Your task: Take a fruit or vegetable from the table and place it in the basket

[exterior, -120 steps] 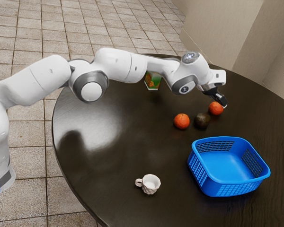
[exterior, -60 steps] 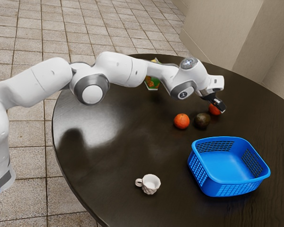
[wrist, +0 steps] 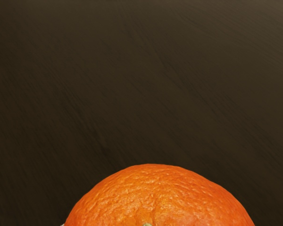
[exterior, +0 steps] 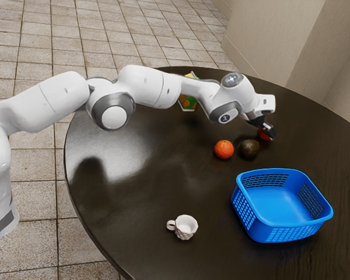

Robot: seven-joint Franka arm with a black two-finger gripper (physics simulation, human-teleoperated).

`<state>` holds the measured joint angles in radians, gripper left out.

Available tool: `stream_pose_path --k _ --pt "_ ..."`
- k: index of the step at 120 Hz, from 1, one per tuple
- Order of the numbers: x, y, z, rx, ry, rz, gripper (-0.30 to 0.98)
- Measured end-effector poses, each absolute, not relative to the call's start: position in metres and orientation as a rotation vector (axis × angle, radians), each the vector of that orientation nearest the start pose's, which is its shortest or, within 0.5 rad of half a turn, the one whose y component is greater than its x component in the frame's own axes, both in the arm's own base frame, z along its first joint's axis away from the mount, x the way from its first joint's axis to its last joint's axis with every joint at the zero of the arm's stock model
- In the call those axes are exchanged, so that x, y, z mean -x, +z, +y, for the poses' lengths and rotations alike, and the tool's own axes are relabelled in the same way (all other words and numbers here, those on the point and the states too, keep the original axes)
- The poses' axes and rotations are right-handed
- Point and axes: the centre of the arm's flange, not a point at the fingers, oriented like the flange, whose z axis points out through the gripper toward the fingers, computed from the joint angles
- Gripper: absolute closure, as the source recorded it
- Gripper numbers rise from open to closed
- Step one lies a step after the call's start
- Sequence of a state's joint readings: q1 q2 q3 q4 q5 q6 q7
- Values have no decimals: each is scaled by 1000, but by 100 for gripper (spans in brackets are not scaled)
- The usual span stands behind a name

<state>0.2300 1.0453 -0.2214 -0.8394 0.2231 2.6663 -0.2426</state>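
Orange (wrist: 160,200) at my hand (exterior: 270,134) should prove light, firm and apt to roll, best gripped around its middle, though whether I'm open or closed I cannot tell.

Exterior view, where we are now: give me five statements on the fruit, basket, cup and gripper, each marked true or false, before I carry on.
1. The gripper is down at the orange nearer the exterior view's right. True.
2. The dark round fruit lies in the blue basket. False: the dark round fruit is on the table, between the two oranges.
3. The white cup stands upright, outside the blue basket. True.
4. The cup's handle points toward the basket. False: it points away, to the exterior view's left.
5. The orange nearer the exterior view's left rests on the table. True.
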Motion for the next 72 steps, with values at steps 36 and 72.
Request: stream_pose_path --k 36,72 --pt "-815 539 -35 2888 -1444 -220 48" --pt "-774 557 -191 3042 -1226 -31 52"
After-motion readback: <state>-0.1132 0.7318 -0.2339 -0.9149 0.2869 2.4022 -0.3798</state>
